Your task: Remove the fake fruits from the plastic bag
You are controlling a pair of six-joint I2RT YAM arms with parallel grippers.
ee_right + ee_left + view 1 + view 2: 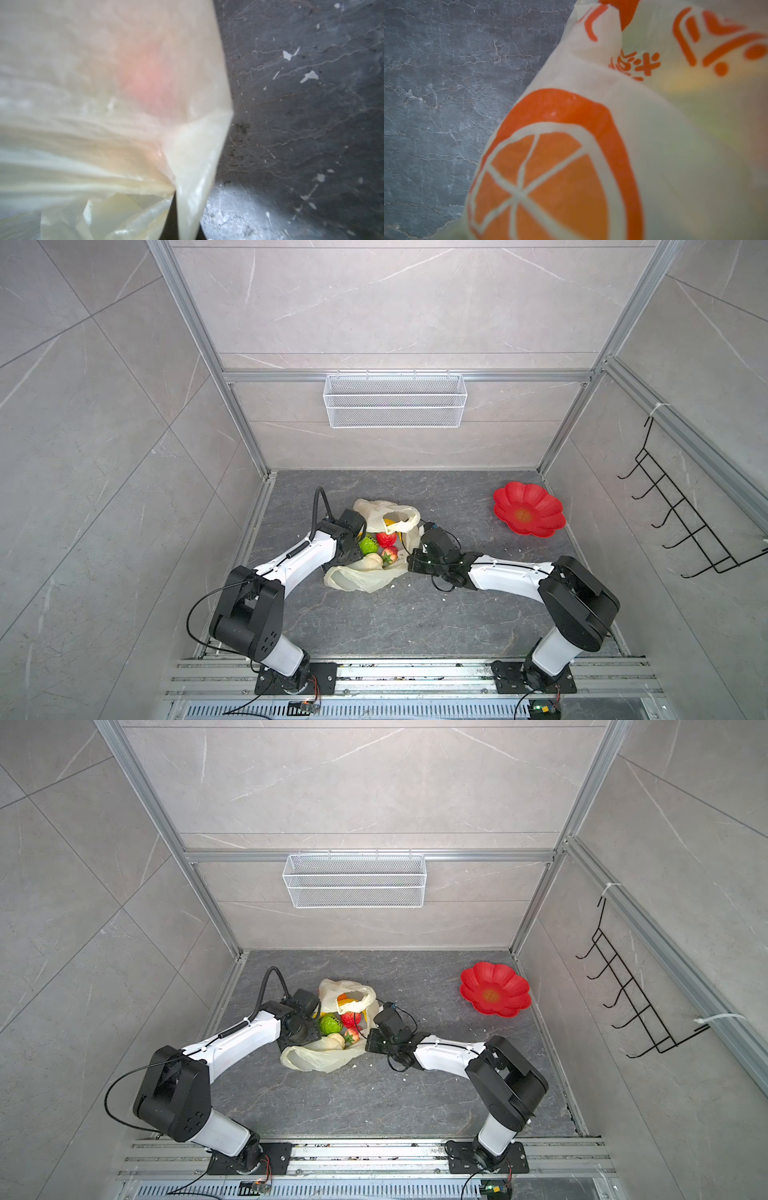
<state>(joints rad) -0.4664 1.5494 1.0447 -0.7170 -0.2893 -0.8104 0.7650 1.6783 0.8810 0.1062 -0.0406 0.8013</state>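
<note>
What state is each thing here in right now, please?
Translucent cream plastic bag: lying open, crumpled.
Small plastic fake fruits: lying in the bag's mouth.
Red flower-shaped plate: upright, empty.
White wire-mesh basket: hanging, empty.
Right gripper: shut on the bag's edge.
Left gripper: fingers hidden.

Dark grey veined stone table (415,614): thin translucent cream-yellow plastic bag (357,578) at centre; red flower-shaped plastic plate (528,510) at two o'clock; small white flecks (309,76) scattered beside the bag.
</note>
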